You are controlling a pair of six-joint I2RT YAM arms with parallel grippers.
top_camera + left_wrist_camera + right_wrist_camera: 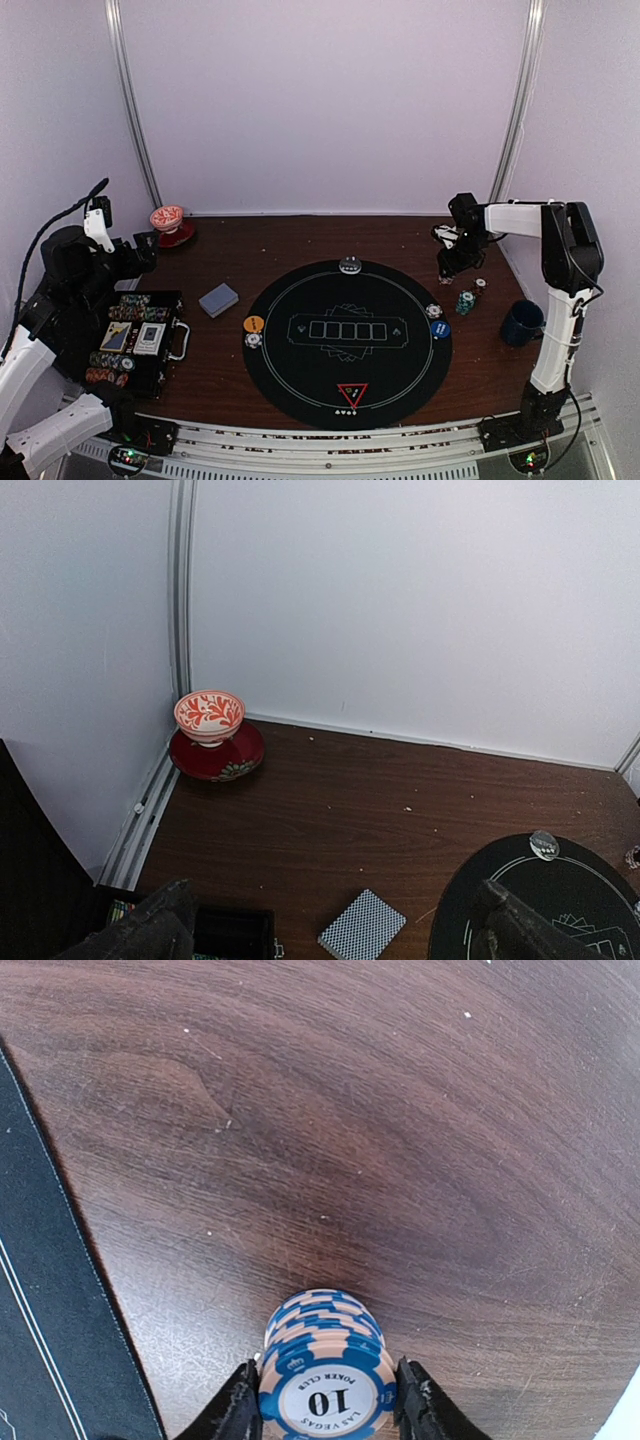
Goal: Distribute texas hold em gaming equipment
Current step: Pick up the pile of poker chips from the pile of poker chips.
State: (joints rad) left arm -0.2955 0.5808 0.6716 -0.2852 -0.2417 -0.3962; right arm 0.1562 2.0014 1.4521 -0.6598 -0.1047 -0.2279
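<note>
Stack of blue poker chips [322,1322] is being hugged on both sides by the right gripper [326,1380] on the wooden table [400,1110], just beside the black mat [40,1340]; actual grip, can't tell. Meanwhile the left gripper [335,895] is being held spread wide, nothing in it.

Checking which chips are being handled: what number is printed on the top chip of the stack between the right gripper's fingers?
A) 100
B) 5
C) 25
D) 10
D: in the right wrist view, the top chip of the blue-and-white stack sitting between the fingers of the right gripper shows a large 10 on its white centre label.
</note>
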